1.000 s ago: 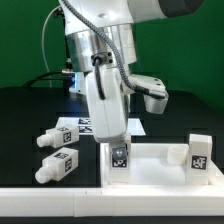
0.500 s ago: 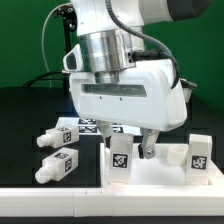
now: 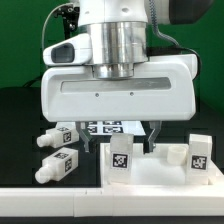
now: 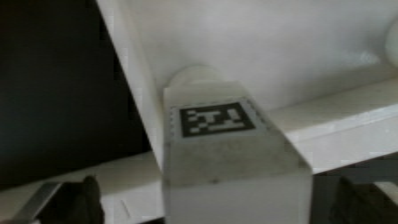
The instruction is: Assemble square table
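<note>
Square table top (image 3: 160, 177), a white rimmed tray, carries one tagged white leg (image 3: 120, 160) standing upright at one of its corners. The gripper (image 3: 129, 147) straddles that leg, its fingers (image 4: 75, 198) spread apart with gaps on both sides, clamping nothing. Another leg (image 3: 199, 152) stands at the top's opposite end; two loose legs (image 3: 58, 165) lie just off the top.

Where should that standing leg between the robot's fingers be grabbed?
By its upper part, across two opposite sides, coming straight down: the leg stands upright, foot on the square tabletop, top end free. The open fingers flank it.
</note>
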Tool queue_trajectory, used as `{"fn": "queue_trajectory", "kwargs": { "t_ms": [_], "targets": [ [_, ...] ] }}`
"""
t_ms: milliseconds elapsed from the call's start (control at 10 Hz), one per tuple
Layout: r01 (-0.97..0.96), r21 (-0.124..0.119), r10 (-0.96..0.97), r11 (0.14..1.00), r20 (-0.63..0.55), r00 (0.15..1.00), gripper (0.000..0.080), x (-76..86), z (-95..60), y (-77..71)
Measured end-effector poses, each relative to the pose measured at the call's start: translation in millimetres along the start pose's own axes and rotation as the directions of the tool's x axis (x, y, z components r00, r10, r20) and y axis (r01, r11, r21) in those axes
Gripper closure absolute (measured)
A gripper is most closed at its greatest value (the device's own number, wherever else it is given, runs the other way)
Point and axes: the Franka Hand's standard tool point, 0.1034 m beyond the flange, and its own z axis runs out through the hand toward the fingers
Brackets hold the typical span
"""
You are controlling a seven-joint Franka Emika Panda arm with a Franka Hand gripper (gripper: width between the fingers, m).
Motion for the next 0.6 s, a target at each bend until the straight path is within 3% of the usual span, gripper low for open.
{"fn": "queue_trajectory", "kwargs": {
  "t_ms": [100,200,300,400,600],
  "targets": [
    [-0.05,-0.001,0.05,0.999,0.0,0.999,0.0264,0.0,0.1,0.2],
    [-0.068,-0.001,0.068,0.998,0.0,0.998,0.0264,0.0,0.2,0.4],
    [-0.103,-0.001,0.103,0.995,0.001,0.995,0.0464,-0.2,0.4,0.4],
    [-0.204,-0.003,0.204,0.979,0.0,0.979,0.0513,0.1,0.6,2.4],
    [-0.394,-0.006,0.394,0.919,-0.002,0.919,0.0513,0.3,1.1,4.6]
  ]
}}
